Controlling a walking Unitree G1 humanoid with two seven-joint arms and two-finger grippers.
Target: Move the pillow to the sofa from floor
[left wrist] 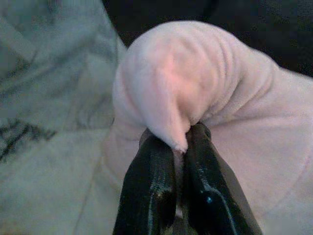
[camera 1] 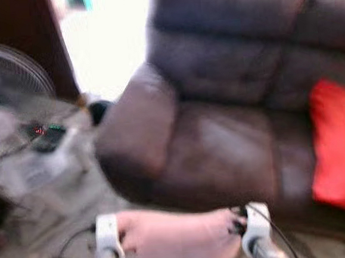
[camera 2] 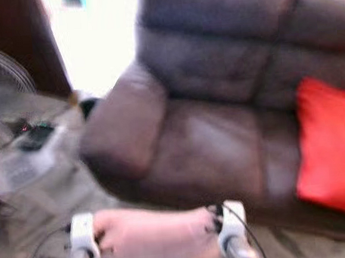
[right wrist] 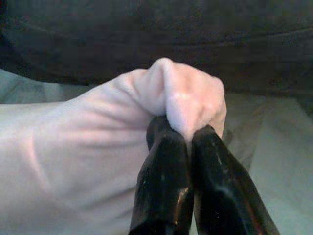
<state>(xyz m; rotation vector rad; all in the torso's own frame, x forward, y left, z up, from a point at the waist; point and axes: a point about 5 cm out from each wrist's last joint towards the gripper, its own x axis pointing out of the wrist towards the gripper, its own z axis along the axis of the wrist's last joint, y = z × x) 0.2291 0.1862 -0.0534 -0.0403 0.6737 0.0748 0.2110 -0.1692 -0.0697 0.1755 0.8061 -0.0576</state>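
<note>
Pale pink fabric was bunched between the closed black fingers of the left hand (left wrist: 180, 147), which pinched one corner of the soft pink pillow (camera 1: 178, 239); the right hand (right wrist: 188, 134) was clamped likewise on the opposite corner. In the head views the pillow hung stretched between the two hands at six o'clock, held off the floor and just short of the brown leather sofa (camera 1: 221, 143).

The risk, as I judged it, lay in the grips: each hand held only a small tuck of cloth, so a sudden swing or a snag on the sofa's front edge could pull a corner free and drop the pillow. The blurred head views suggested motion, which would add to that strain.

The wrist views showed the pinches closely, fold and fingertips alike, which the head views smeared. The head views alone gave the surroundings: a red cushion (camera 1: 340, 151) at three o'clock on the seat, a standing fan (camera 1: 7, 76) at ten o'clock.
</note>
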